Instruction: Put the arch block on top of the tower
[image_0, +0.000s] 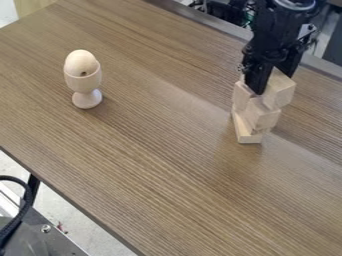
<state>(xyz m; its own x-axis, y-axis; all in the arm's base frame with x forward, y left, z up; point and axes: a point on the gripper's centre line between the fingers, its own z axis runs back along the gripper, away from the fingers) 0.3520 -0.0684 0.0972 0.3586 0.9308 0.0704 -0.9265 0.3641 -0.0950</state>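
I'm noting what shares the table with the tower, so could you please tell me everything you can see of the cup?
The cup is pale and smooth and looks like wood, with a rounded bowl, a narrow stem and a round, flared foot. It stands upright on the brown table, towards the left of the view and well apart from the tower. A pale egg sits in its bowl, rising above the rim.

- No text, label, brand, number or sign can be read.
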